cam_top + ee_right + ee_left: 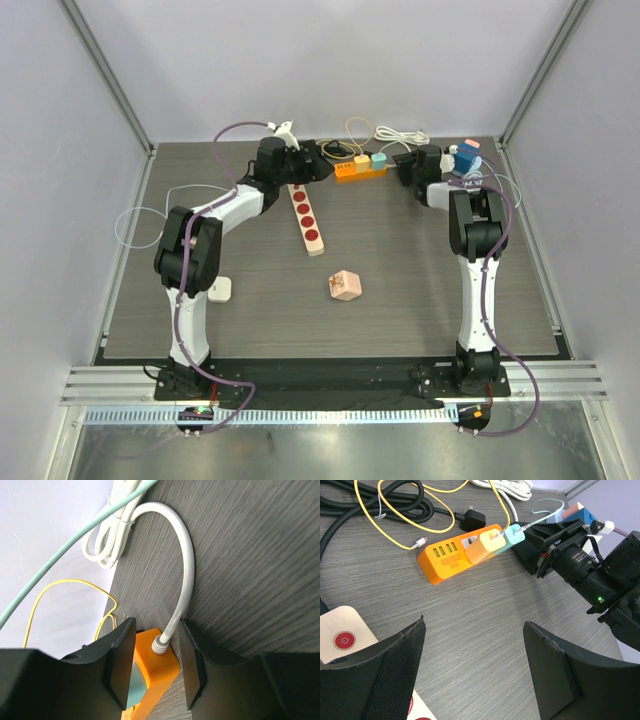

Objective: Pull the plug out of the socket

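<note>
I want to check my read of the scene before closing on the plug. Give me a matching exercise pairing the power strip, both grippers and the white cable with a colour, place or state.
Things:
1. power strip
2. left gripper
3. right gripper
4. white cable

Descriptions:
A. arches away from the strip's end
B. open above bare table, short of the strip
C. orange
D. jaws either side of the strip's end

Pairs: 1-C, 2-B, 3-D, 4-A
</note>
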Robot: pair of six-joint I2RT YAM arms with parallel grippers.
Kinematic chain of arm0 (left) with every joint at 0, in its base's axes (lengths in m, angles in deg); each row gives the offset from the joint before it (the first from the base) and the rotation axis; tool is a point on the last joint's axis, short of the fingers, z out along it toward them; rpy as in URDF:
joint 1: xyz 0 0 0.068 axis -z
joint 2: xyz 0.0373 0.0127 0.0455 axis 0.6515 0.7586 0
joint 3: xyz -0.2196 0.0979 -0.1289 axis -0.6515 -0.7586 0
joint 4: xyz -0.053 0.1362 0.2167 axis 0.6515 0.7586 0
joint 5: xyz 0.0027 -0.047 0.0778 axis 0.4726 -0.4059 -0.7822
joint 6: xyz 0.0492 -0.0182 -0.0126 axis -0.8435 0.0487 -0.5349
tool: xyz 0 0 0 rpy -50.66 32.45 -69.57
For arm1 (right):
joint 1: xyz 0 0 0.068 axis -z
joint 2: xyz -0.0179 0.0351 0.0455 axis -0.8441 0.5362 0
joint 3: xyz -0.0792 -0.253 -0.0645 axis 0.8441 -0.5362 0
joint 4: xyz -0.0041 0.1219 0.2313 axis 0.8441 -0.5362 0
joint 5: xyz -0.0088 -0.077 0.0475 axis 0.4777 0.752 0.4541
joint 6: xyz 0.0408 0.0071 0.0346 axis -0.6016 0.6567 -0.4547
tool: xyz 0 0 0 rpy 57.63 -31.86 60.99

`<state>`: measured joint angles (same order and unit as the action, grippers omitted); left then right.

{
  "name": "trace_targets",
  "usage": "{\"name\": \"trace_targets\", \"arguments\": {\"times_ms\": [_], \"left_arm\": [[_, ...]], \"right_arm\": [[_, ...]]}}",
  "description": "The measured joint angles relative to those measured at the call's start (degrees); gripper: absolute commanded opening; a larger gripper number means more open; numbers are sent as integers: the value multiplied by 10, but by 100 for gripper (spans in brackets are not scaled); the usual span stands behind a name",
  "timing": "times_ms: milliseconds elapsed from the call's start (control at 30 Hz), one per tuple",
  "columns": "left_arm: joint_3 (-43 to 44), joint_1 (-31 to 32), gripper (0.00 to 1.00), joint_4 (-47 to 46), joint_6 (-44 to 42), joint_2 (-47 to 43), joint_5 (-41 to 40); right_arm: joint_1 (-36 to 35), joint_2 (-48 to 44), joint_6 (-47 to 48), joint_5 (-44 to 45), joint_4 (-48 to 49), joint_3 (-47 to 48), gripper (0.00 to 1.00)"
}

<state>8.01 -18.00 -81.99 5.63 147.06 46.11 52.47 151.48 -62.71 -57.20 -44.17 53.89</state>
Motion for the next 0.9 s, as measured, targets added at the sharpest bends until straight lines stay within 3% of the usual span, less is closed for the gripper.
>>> {"name": "trace_targets", "arguments": {"times_ms": [633, 767, 900], "left_arm": [[-3, 2, 80, 0, -2, 0, -14], [-6, 2, 80, 0, -4, 0, -17], [-8, 2, 79, 0, -7, 0, -18]], "right_arm": [[-25, 0, -55, 6, 15, -17, 37], [-27, 3, -55, 7, 3, -14, 1], [-27, 3, -51, 5, 6, -15, 1]]}}
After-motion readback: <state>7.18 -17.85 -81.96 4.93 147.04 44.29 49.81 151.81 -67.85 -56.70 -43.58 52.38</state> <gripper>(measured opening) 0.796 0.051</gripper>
